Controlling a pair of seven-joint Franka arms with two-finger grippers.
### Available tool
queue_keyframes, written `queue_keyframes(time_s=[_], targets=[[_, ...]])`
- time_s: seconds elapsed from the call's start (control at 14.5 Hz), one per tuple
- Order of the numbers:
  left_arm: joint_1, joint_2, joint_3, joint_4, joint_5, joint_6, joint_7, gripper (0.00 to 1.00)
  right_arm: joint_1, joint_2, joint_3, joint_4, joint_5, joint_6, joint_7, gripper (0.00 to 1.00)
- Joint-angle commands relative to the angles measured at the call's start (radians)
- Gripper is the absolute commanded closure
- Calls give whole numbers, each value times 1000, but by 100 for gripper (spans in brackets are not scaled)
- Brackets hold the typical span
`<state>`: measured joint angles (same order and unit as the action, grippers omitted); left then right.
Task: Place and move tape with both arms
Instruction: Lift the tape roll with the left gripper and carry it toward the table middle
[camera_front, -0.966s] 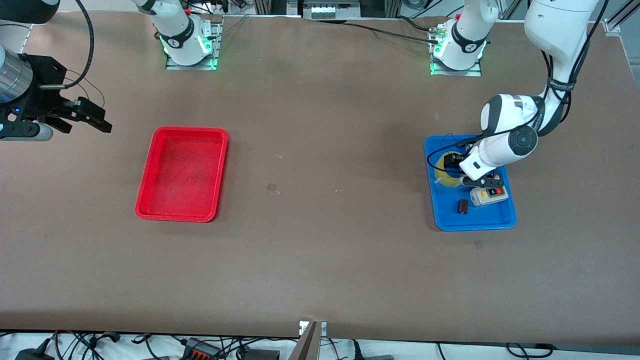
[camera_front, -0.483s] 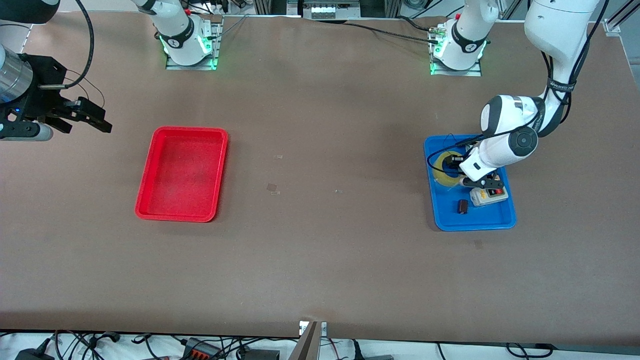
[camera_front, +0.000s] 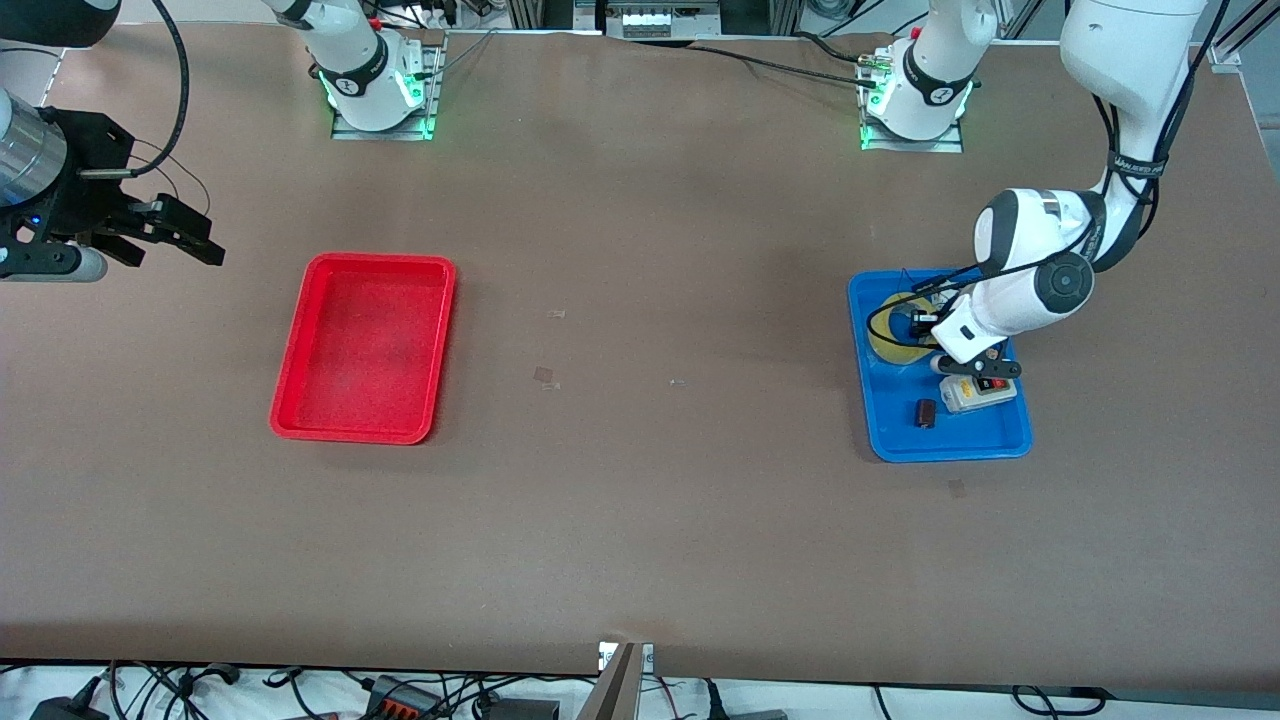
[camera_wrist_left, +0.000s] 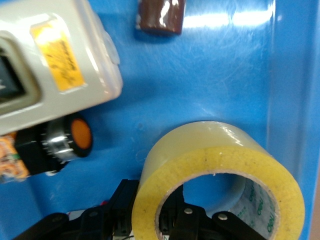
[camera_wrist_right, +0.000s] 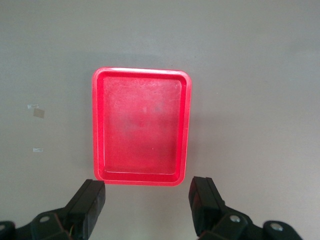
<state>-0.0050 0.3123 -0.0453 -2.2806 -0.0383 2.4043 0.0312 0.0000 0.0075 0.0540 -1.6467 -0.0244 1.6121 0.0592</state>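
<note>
The tape (camera_front: 893, 338), a yellowish ring, is in the blue tray (camera_front: 960, 436) toward the left arm's end of the table. My left gripper (camera_front: 924, 324) is shut on the roll's wall. In the left wrist view one finger sits inside the hole and the other outside the tape (camera_wrist_left: 220, 165), with my left gripper (camera_wrist_left: 150, 212) holding it tilted over the blue tray floor (camera_wrist_left: 215, 65). My right gripper (camera_front: 188, 236) waits open and empty in the air beside the red tray (camera_front: 362, 347), at the right arm's end. It looks down on that tray (camera_wrist_right: 141, 127) past its own tips (camera_wrist_right: 148, 200).
A white-grey switch box (camera_front: 980, 392) with a red button and a small dark brown block (camera_front: 926, 412) lie in the blue tray, nearer to the front camera than the tape. Both also show in the left wrist view, the box (camera_wrist_left: 45, 65) and the block (camera_wrist_left: 160, 15). The red tray holds nothing.
My left gripper has shifted a little toward the left arm's end and closed on the tape. The right arm has not moved.
</note>
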Motion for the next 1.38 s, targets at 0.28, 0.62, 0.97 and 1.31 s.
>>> queue_keyframes(time_s=[0.28, 0.62, 0.97, 1.31], targets=[[0, -196, -186, 30, -2, -120, -167, 94, -5, 11, 6, 18, 5, -11, -15, 1], [-38, -104, -430, 160, 5, -128, -535, 94, -8, 11, 4, 16, 5, -12, -16, 1], [-252, 85, -430, 361, 84, -128, -798, 94, -9, 11, 4, 12, 5, -12, -16, 1], [-424, 344, -424, 585, 302, -128, -1069, 94, -9, 9, 4, 12, 5, -14, -18, 1]])
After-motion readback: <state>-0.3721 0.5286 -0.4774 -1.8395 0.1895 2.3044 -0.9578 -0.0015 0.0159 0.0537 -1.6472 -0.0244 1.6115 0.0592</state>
